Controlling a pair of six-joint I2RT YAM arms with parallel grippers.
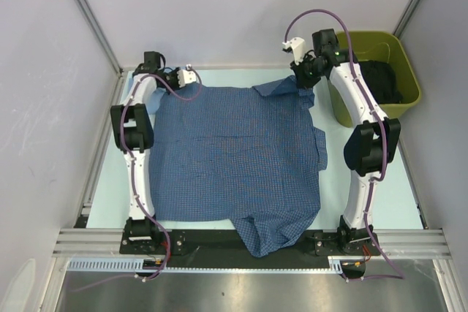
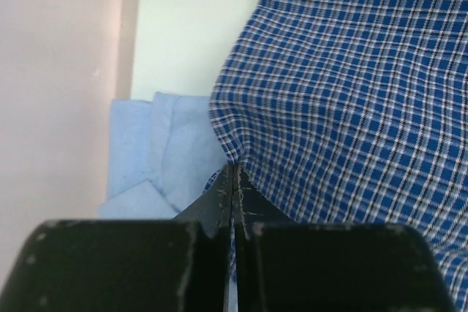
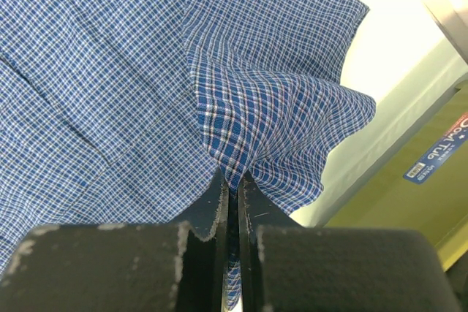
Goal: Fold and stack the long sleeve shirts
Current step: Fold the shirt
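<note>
1. Tabletop [image 1: 106,173], pale and smooth, carries the blue checked shirt [image 1: 241,158], spread wide and softly rumpled.
2. Far right stands an olive plastic bin [image 1: 406,89].
3. Plain-weave pale blue shirt [image 2: 168,155] peeks out at the check's far-left corner.
4. Both clamped tight: left gripper [image 2: 234,174] on that corner, right gripper [image 3: 232,179] pinching the far-right one.

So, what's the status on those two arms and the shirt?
Left gripper shut on checked shirt, far left corner. Right gripper shut on far right corner. Shirt spread out, unfolded. Pale shirt shows beside left grip.
</note>
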